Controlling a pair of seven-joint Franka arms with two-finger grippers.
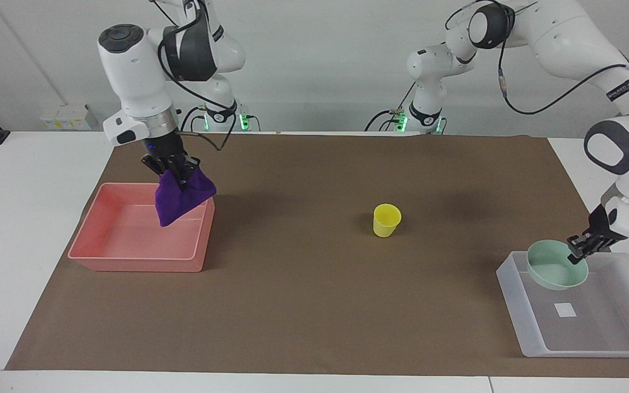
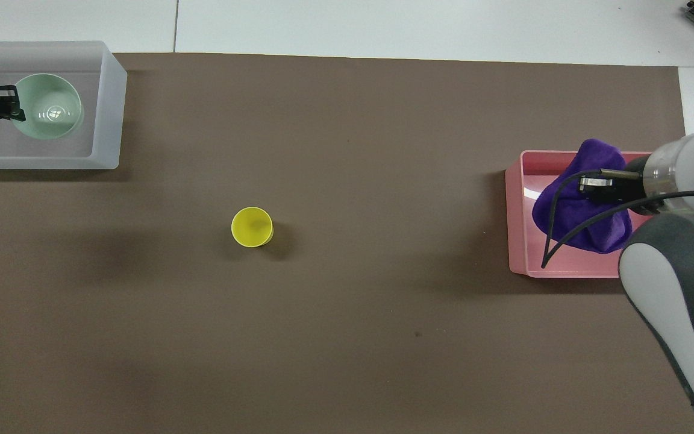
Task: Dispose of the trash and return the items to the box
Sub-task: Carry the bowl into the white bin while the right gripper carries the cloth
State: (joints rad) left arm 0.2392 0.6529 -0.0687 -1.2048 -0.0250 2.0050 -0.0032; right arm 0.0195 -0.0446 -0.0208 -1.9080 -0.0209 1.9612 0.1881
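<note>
My right gripper [image 1: 175,173] [image 2: 588,184] is shut on the deep-purple cloth [image 1: 181,196] [image 2: 576,211], which hangs in the air over the pink bin [image 1: 129,259] [image 2: 518,241], above the bin's end toward the table's middle. My left gripper [image 1: 577,252] [image 2: 9,102] is shut on the rim of the mint-green bowl [image 1: 552,270] [image 2: 49,111] and holds it over the translucent tray [image 1: 593,333] [image 2: 106,108]. The yellow cup [image 1: 386,219] [image 2: 252,226] stands upright on the brown mat in the table's middle, apart from both grippers.
The tray's white sticker [image 1: 565,310] shows on its floor beside the bowl. The pink bin holds nothing on its floor. The brown mat [image 1: 314,305] covers most of the white table.
</note>
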